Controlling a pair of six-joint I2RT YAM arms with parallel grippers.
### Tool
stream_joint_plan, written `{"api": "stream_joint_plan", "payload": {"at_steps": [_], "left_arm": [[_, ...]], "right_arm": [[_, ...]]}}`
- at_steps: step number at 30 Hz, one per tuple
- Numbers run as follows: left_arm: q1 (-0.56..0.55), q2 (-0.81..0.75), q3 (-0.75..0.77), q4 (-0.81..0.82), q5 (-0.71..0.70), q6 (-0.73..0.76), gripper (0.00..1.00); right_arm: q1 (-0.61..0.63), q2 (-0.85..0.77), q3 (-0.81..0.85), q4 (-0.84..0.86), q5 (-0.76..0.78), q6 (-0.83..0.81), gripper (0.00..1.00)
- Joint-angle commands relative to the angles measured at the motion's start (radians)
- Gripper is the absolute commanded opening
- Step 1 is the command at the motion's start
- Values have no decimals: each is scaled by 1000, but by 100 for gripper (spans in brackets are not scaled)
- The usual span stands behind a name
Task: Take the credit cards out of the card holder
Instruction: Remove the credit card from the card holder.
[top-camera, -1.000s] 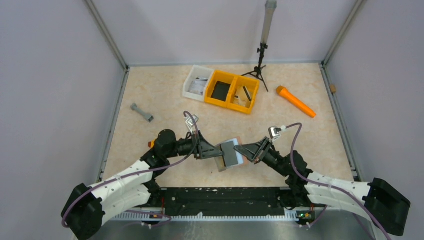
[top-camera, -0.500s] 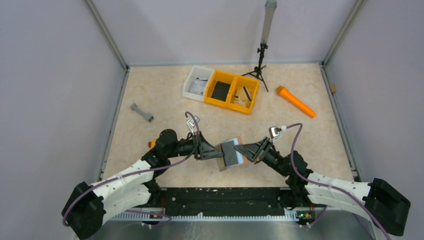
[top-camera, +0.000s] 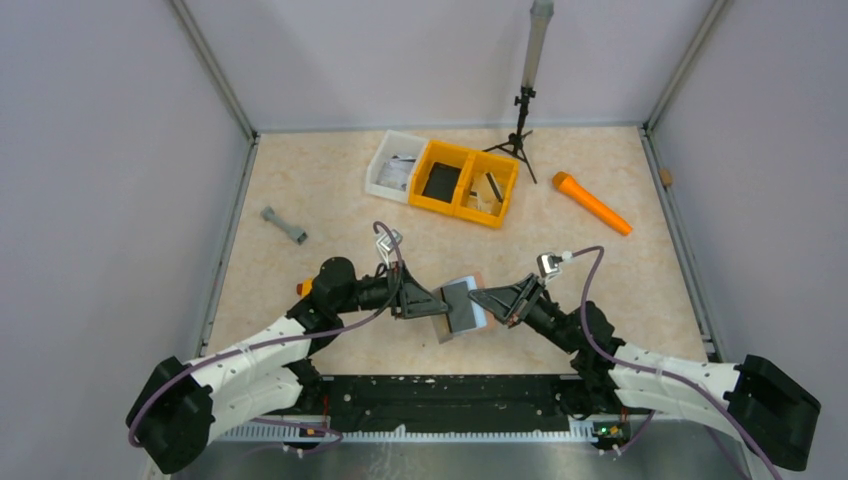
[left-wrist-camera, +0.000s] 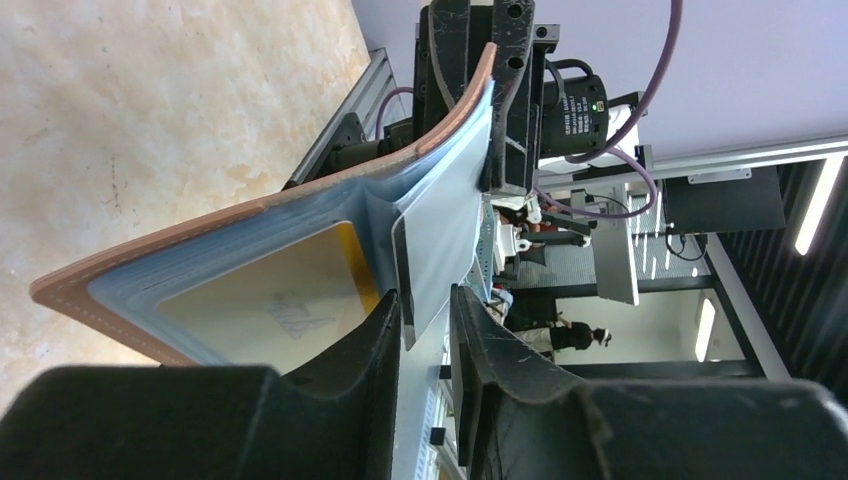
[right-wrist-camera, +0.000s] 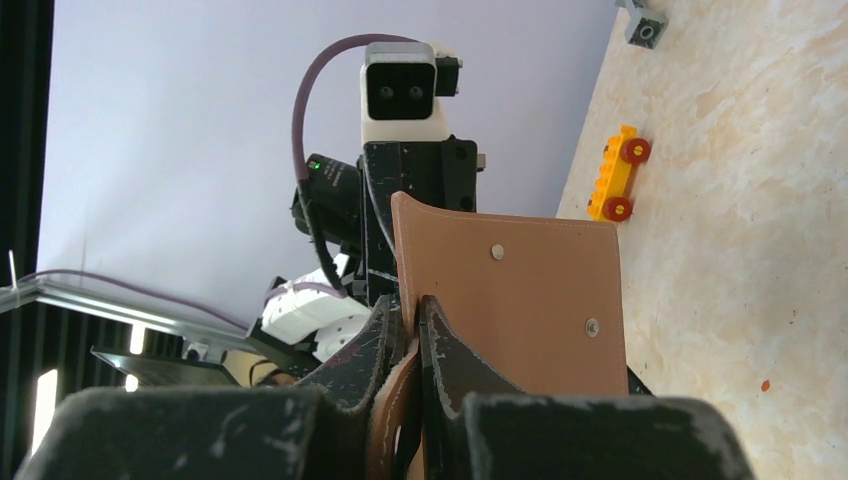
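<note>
The card holder (top-camera: 478, 316) is held up off the table between my two grippers, folded open, reddish-brown outside and pale blue inside. My right gripper (top-camera: 486, 298) is shut on its brown flap (right-wrist-camera: 530, 300), with the jaws (right-wrist-camera: 412, 312) pinching the leather edge. In the left wrist view the open holder (left-wrist-camera: 250, 230) shows a yellowish card in a window pocket. A greyish credit card (left-wrist-camera: 435, 240) sticks out of a pocket. My left gripper (left-wrist-camera: 427, 298) straddles its corner with a gap on one side, so it is open. A dark card face shows in the top view.
Yellow bins (top-camera: 466, 183) and a white bin (top-camera: 394, 164) stand at the back, beside a small tripod (top-camera: 520, 125). An orange tool (top-camera: 592, 203) lies at the right, a grey dumbbell piece (top-camera: 284, 225) at the left. A yellow toy car (right-wrist-camera: 615, 172) lies near the left arm.
The left arm has shifted slightly towards the holder. The holder and the right arm have stayed in place.
</note>
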Motion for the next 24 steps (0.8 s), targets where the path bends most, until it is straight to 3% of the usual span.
{"api": "stream_joint_plan", "payload": {"at_steps": [1,9,11,14,24], "left_arm": [[2,17,-4,106,31,-25,28],[1,22,-10,121,36,-30,28],[1,23,-21,163,41,-48,21],[2,22,-27,196,44,-59,1],[6,-50,-54,141,-7,-42,0]], "right_arm": [[-2,5,11,96,4,19,0],[-1,6,13,99,3,24,0],[-2,6,13,102,3,25,0],[-1,7,11,104,3,28,0],[-1,-56,-16,84,40,38,0]]}}
